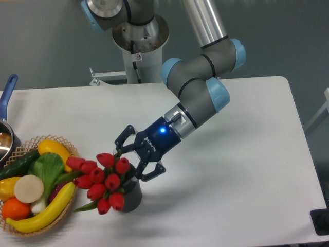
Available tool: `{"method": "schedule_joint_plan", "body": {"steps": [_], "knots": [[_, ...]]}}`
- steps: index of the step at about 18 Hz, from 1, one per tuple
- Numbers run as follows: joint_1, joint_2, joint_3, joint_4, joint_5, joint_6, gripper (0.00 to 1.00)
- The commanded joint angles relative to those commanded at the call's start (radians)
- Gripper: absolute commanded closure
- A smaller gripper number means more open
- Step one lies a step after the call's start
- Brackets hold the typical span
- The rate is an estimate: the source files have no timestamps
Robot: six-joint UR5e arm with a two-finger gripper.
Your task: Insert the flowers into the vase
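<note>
The flowers (103,181), a bunch of red tulip heads with green leaves, stand with their stems in the vase (133,198) and lean out to the left over its rim. Only the right side of the dark grey vase shows, near the table's front edge; the blooms cover the rest. My gripper (132,161) hovers just above and behind the vase, pointing down to the left. It is open, its fingers (123,139) spread wide on either side of the stems, with nothing clamped between them.
A wicker basket (70,149) of vegetables and fruit sits at the left, almost touching the tulip heads. A saucepan with a blue handle (7,91) is at the far left edge. The arm's base (139,38) stands behind the table.
</note>
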Motion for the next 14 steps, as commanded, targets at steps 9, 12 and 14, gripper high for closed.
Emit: {"method": "schedule_joint_plan", "body": {"steps": [9,12,14], "knots": [[0.092,0.155,-0.08,-0.003,0.012,-0.005,0.0],[0.153,0.209,-0.094,-0.005,0.061,0.0,0.0],[0.193,0.213,-0.08,-0.003,0.106,0.0,0.0]]}}
